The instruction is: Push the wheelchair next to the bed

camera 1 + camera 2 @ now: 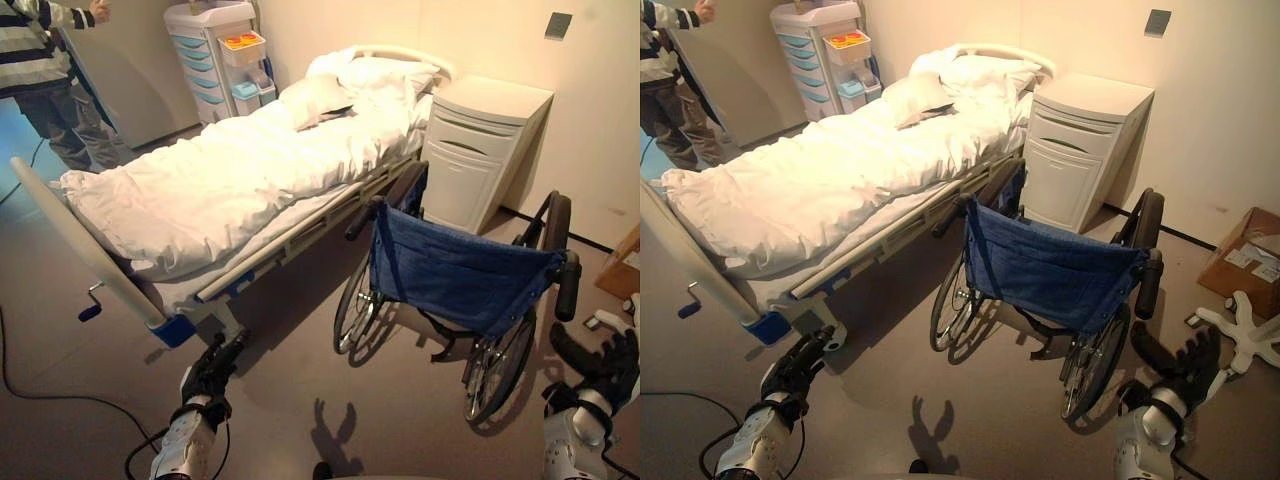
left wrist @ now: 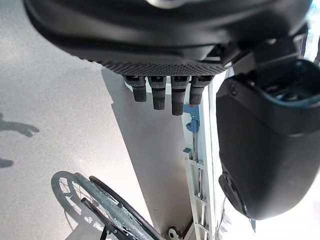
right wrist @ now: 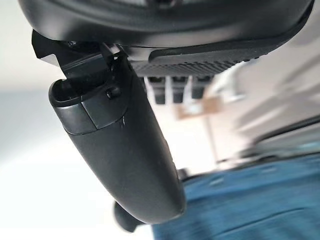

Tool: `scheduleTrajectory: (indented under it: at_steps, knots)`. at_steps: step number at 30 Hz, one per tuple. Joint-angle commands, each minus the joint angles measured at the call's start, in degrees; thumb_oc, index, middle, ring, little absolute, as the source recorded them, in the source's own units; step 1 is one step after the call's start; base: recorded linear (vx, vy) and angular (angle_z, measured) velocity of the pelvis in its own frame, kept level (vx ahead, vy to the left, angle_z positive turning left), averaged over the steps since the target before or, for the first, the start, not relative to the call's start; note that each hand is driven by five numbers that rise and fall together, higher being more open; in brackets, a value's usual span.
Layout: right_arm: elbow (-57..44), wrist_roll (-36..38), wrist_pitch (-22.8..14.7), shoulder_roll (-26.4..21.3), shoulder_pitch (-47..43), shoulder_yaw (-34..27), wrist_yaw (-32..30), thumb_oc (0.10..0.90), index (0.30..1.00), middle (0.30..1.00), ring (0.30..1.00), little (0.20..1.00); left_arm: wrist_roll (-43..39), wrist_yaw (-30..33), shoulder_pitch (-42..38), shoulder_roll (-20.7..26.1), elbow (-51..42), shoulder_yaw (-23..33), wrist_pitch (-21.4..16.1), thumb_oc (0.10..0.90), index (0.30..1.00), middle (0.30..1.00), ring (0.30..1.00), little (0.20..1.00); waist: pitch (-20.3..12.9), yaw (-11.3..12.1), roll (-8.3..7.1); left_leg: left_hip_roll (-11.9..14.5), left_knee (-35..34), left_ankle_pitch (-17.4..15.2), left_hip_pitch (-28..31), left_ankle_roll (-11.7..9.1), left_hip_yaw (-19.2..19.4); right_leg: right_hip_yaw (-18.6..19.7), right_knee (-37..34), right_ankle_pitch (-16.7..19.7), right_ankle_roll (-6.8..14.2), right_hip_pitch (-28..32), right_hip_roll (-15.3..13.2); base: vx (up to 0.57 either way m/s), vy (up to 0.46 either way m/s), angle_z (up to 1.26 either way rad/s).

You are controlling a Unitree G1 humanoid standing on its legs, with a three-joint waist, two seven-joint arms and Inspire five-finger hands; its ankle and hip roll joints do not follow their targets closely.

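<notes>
Wheelchair (image 1: pixel 450 285) beside bed (image 1: pixel 220 190) — cabinet (image 1: pixel 480 150) just behind.

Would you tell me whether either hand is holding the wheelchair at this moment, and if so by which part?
Nothing is held. The left hand and the right hand are both open, clear of the wheelchair and its push handles.

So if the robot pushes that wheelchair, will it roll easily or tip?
The wheelchair will probably roll easily: it stands on big spoked wheels on smooth floor. Its blue cloth back looks floppy, so pushing there would likely sag; the dark handles seem firmer. Tipping seems unlikely, since it sits wide and low.
</notes>
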Motion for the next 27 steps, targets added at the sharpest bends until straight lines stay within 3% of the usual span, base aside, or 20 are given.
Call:
scheduleTrajectory:
  at_steps: [1,3,4,7,9,14,21,27]
  knots:
    - [-1.4,-3.6,-4.9,-4.9,-5.6,-4.0,-0.4,0.800,0.900,0.900,0.900,0.900,-1.2,-1.0,-5.4,3.3,1.2,2.9,-6.9,0.800,0.900,0.900,0.900,0.900,-1.6,0.5,-0.89,-1.2,0.6,-7.7,5.9,-1.7,2.5,2.7,-1.6,11.4,1.1,-7.0,0.5,0.00,0.000,0.00]
    - [3.4,-2.2,1.7,-6.3,-6.2,-3.6,0.5,0.800,0.900,0.900,0.900,0.900,-1.7,-1.0,-6.1,3.6,2.0,2.5,-6.8,0.800,0.900,0.900,0.900,0.900,-1.6,0.6,-1.08,-1.2,0.6,-7.7,5.9,-1.8,2.6,2.6,-1.6,11.4,1.1,-7.0,0.5,0.00,0.000,0.00]
    - [9.6,0.5,8.4,-7.5,-6.6,-2.9,3.8,0.800,0.900,0.900,0.900,0.900,-1.6,-0.5,-6.6,4.0,2.4,1.8,-6.4,0.800,0.900,0.900,0.900,0.900,-1.7,0.9,-1.40,-1.1,0.6,-7.8,5.9,-1.9,2.8,2.3,-1.6,11.4,1.1,-7.0,0.4,0.00,0.000,0.00]
    - [15.8,5.8,17.1,-7.7,-6.5,-1.0,14.3,0.800,0.900,0.900,0.900,0.900,-1.2,-1.2,-6.1,3.8,3.3,0.6,-5.3,0.800,0.900,0.900,0.900,0.900,-1.5,1.6,-1.86,-1.1,0.6,-7.6,5.7,-1.8,2.4,2.0,-1.6,11.4,0.9,-7.1,0.5,-0.02,-0.027,0.03]
    - [19.8,5.3,22.9,-5.5,-5.3,2.5,21.4,0.800,0.900,0.900,0.900,0.900,1.8,-2.6,-4.9,3.1,7.5,-0.5,-5.5,0.800,0.900,0.900,0.900,0.900,-1.4,1.8,-2.26,-1.1,0.6,-7.4,5.7,-1.5,2.3,1.9,-1.6,11.5,0.6,-7.0,0.6,-0.01,-0.065,0.02]
    - [29.0,0.0,23.9,-2.4,-4.5,6.9,26.5,0.800,0.900,0.900,0.900,0.900,5.3,-4.9,-4.2,1.5,16.7,-1.1,-6.3,0.800,0.900,0.900,0.900,0.900,-1.6,1.7,-2.41,-1.0,0.6,-7.5,5.7,-1.4,2.4,2.0,-1.6,11.4,0.4,-6.9,0.6,0.00,-0.009,0.00]
    - [44.2,-9.2,18.8,2.4,-4.0,12.3,25.6,0.800,0.900,0.900,0.900,0.900,14.1,-8.1,-3.3,-1.1,32.0,-5.1,-9.0,0.800,0.900,0.900,0.900,0.900,-2.0,1.6,-2.15,-1.0,0.6,-7.5,5.7,-1.2,2.6,2.1,-1.6,11.3,0.3,-7.0,0.8,0.00,-0.009,0.00]
    - [47.0,-13.8,19.5,5.2,-3.5,17.3,30.1,0.800,0.900,0.900,0.900,0.900,18.6,-10.8,-2.3,-3.8,38.4,-9.0,-5.9,0.800,0.900,0.900,0.900,0.900,-1.7,1.2,-1.82,-1.2,0.6,-7.4,5.7,-1.0,2.1,2.6,-1.6,11.3,0.2,-7.0,1.0,0.00,0.000,0.00]
